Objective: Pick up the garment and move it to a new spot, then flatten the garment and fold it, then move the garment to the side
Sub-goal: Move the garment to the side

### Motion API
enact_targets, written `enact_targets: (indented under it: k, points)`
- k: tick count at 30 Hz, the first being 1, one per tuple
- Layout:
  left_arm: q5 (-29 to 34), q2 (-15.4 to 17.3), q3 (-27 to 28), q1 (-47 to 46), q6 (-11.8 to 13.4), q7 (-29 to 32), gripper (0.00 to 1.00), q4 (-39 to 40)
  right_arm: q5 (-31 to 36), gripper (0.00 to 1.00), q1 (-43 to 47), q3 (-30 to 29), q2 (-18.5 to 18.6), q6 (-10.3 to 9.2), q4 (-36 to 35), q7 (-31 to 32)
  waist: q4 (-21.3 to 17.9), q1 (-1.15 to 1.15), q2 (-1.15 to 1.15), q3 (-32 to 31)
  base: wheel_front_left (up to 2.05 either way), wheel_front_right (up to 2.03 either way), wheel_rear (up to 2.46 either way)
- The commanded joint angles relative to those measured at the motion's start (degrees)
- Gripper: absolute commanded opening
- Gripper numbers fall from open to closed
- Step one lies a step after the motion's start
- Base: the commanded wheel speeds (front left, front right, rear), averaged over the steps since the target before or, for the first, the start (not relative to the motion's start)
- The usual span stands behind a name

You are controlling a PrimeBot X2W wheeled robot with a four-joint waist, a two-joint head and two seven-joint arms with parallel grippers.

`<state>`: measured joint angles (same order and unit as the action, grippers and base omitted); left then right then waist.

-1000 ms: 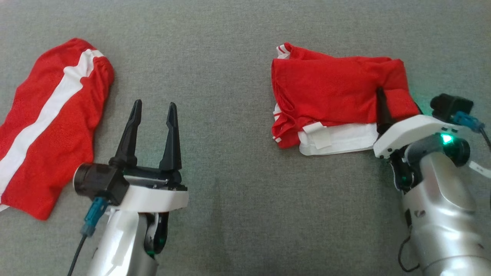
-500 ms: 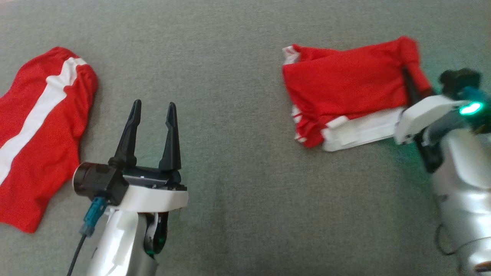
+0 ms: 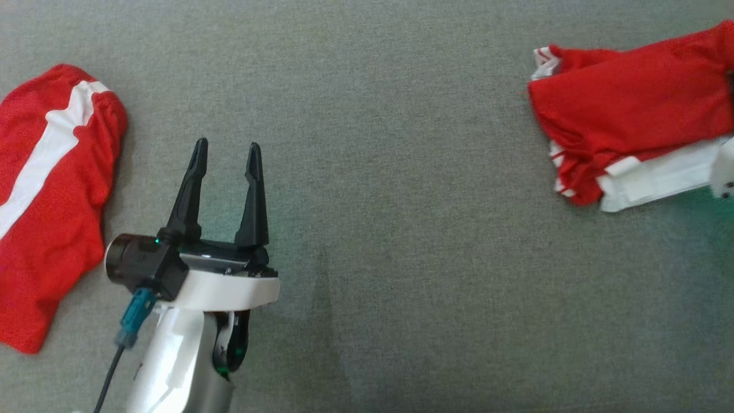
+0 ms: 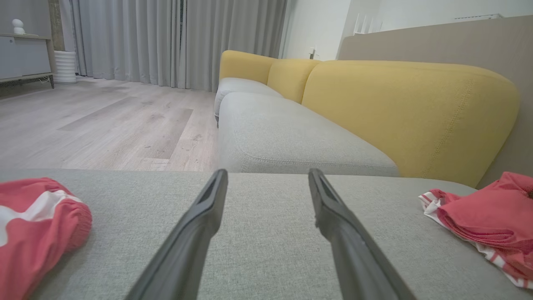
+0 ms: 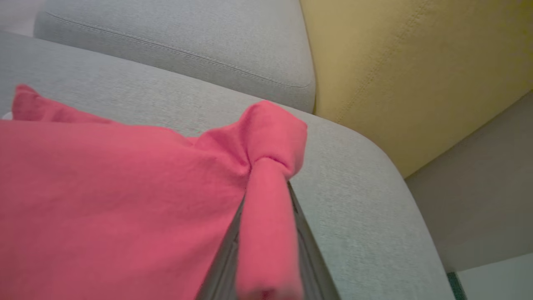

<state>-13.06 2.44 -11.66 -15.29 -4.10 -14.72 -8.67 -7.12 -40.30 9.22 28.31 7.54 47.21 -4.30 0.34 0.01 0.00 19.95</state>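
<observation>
We find the right pincer [image 5: 268,196] newly clenched on a corner of the folded garment [image 3: 625,109], which has dragged well away from the released left pincer [image 3: 226,152], so the final sideways move appears under way.

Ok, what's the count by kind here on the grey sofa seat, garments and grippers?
Garments: 2, a red mesh garment with a white stripe and a folded red-and-white garment.
Grippers: 2, the left gripper open, the right gripper shut on the folded garment.
Total: 4.
</observation>
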Motion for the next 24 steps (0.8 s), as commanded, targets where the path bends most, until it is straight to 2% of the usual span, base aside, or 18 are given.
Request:
enact_targets:
  k: [1,8,24]
  points:
    - [0.31,0.43,1.84,-2.0,-0.18,-0.28,1.0,2.02,-0.01,0.0,-1.56,0.49,2.26,-0.05,-0.93,-0.86,0.1,-0.01,0.0,0.19,0.0,0.0,0.0]
    - [0.74,0.43,2.26,-2.08,-0.52,-0.28,1.0,1.95,2.19,0.0,-3.42,-2.31,3.88,-0.05,2.3,-2.5,0.27,-0.01,0.0,0.64,0.0,0.0,0.0]
    - [1.0,0.43,2.31,-2.0,-0.82,-0.28,1.0,1.69,8.1,0.0,-6.28,-6.54,2.98,-0.05,7.11,-4.61,0.37,-0.01,0.0,0.55,0.0,0.0,0.0]
